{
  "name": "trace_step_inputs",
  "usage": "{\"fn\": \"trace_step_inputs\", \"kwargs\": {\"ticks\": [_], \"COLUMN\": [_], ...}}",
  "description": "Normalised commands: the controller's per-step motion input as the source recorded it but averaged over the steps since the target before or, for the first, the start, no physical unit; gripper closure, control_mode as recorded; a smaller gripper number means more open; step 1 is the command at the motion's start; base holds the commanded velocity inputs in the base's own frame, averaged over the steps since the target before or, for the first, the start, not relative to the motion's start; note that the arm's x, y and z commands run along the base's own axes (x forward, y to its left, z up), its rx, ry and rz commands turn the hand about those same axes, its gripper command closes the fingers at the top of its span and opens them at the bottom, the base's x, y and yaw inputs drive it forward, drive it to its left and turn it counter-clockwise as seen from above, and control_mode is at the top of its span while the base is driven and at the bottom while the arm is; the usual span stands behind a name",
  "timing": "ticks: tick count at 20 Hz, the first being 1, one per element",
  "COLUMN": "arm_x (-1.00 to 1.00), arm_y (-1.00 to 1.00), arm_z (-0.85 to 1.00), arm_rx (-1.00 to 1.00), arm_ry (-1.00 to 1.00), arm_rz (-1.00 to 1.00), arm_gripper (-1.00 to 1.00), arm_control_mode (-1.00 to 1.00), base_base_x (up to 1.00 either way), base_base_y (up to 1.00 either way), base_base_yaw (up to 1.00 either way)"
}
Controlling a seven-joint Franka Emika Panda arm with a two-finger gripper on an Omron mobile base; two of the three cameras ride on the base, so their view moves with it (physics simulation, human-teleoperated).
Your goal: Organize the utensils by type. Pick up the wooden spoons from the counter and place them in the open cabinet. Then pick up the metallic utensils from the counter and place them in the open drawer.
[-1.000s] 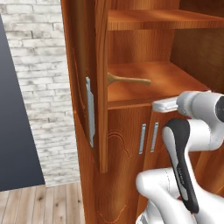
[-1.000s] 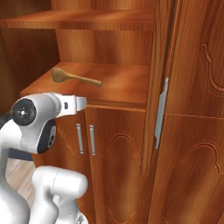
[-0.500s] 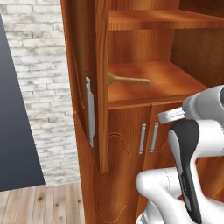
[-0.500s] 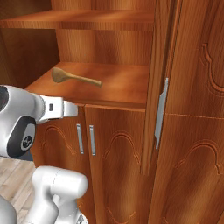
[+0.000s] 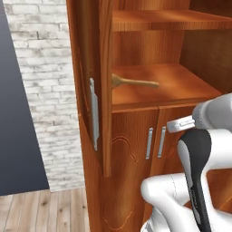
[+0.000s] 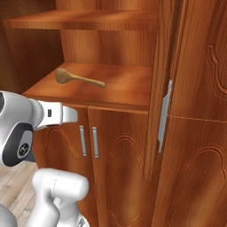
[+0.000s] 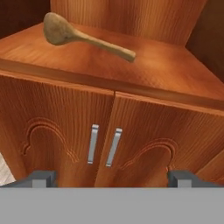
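One wooden spoon (image 7: 83,38) lies on the open cabinet (image 7: 166,74) shelf at eleven o'clock. My gripper (image 7: 111,178) is wide open, holding nothing. No writing can be read.

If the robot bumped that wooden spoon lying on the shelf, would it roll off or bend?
Probably neither. The wooden spoon looks solid, so it should stay stiff. Its rounded bowl might let it rock or swivel a bit, but the handle lies flat along the shelf, so a long roll seems unlikely. It sits well back from the shelf's front edge, so a gentle bump likely wouldn't knock it off.
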Motion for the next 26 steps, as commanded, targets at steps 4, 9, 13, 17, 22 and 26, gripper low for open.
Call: {"fn": "trace_step_inputs", "kwargs": {"ticks": [4, 9, 13, 17, 22, 26], "arm_x": [0.0, 0.0, 0.0, 0.0, 0.0, 0.0], "arm_y": [0.0, 0.0, 0.0, 0.0, 0.0, 0.0], "arm_z": [0.0, 0.0, 0.0, 0.0, 0.0, 0.0], "arm_rx": [0.0, 0.0, 0.0, 0.0, 0.0, 0.0], "arm_ry": [0.0, 0.0, 0.0, 0.0, 0.0, 0.0], "arm_rz": [0.0, 0.0, 0.0, 0.0, 0.0, 0.0], "arm_gripper": [-1.0, -1.0, -1.0, -1.0, -1.0, -1.0], "arm_control_mode": [1.0, 1.0, 1.0, 1.0, 1.0, 1.0], "base_base_x": [-0.36, -0.13, 0.01, -0.2, -0.44, -0.32], "base_base_y": [-0.14, -0.21, -0.58, -0.63, -0.25, 0.11], "base_base_yaw": [0.56, 0.71, 0.55, 0.5, 0.54, 0.87]}}
